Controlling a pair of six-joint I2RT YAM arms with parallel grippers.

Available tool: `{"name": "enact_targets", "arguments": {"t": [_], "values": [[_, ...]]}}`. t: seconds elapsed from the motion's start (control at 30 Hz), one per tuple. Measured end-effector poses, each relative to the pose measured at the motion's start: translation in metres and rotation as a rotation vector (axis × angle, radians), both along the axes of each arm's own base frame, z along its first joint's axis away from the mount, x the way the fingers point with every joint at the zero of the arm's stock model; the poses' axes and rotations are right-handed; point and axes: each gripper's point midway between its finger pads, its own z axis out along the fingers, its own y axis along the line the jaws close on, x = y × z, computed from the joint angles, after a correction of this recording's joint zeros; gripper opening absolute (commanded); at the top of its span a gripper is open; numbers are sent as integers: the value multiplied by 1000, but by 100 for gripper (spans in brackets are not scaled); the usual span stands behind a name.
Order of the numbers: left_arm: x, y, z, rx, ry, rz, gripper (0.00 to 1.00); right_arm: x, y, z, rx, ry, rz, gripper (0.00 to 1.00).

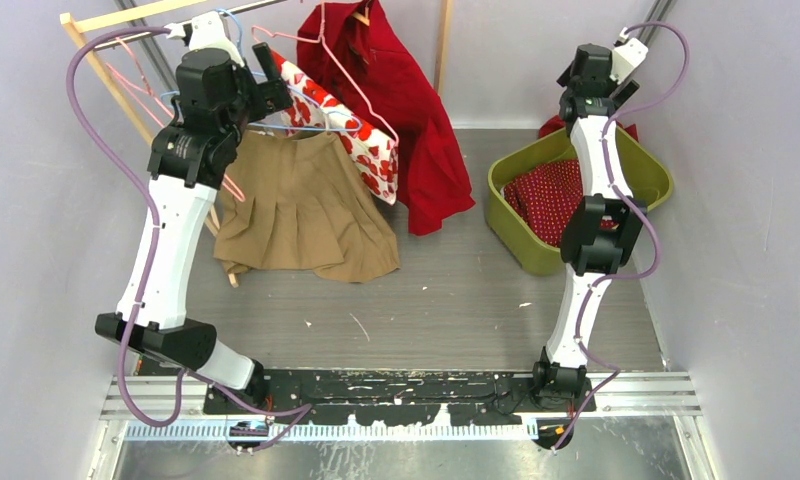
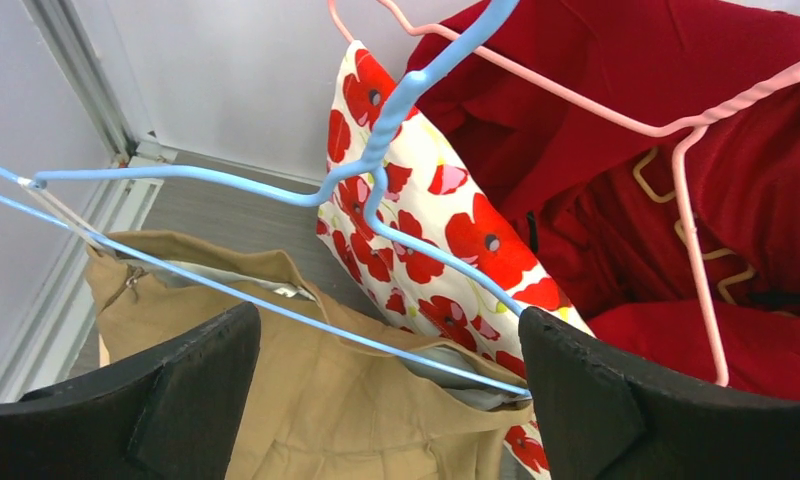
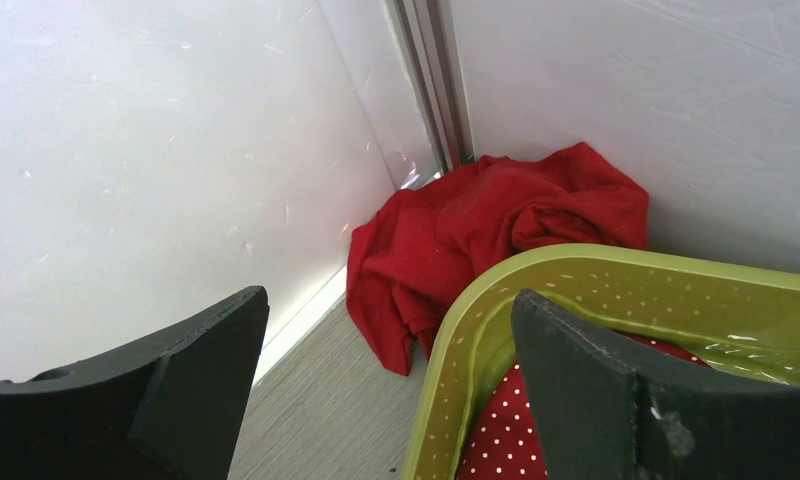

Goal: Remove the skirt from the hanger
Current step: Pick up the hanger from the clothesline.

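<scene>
**From above:** The left arm reaches up to the wooden rack [image 1: 106,80] at the table's far left corner. A tan pleated skirt [image 1: 301,205] hangs there from a blue wire hanger [image 1: 326,105], its hem spread on the tabletop. A poppy-print cloth [image 1: 371,150] and a red garment [image 1: 416,110] hang just beside it. At far right, the right arm stands over a green basket [image 1: 504,215] holding a red polka-dot cloth [image 1: 546,195]. More red cloth [image 1: 551,125] lies behind the basket.

**Left wrist:** The left gripper [image 2: 391,330] is spread wide and holds nothing. The skirt's waistband [image 2: 316,400] and the hanger's lower wire [image 2: 176,171] lie ahead, between the two fingers, with no contact visible. The skirt appears fully on the hanger. By these pictures, the work is at the approach stage. The next move likely calls for closing on the waistband or the wire alone, without catching the poppy print [image 2: 446,220] or the pink hanger [image 2: 698,270] alongside.

**Right wrist:** The right gripper [image 3: 386,330] is also wide open and empty, poised over the basket's rim [image 3: 476,300]. The dotted cloth [image 3: 496,430] is the only thing seen inside. The plain red cloth [image 3: 476,220] is heaped outside it, in the wall corner.
</scene>
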Motion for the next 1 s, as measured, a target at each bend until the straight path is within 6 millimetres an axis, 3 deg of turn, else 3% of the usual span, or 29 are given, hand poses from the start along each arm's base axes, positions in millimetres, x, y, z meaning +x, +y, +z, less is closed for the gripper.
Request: {"name": "enact_targets", "arguments": {"t": [0.2,0.47,0.67,1.0], "values": [[6,-7,5,-43,-27,-4,99,-1,-3,0,1,0,-6,96],[30,-20,-10,-76,-6,-5,99,-1,-7,0,7,-5,-11,95],[33,-26,-13,-48,-10,30,100,-2,-12,-1,22,-14,-18,95],[21,2,-12,61,-5,189,99,-3,-17,-1,26,-16,-29,95]]}}
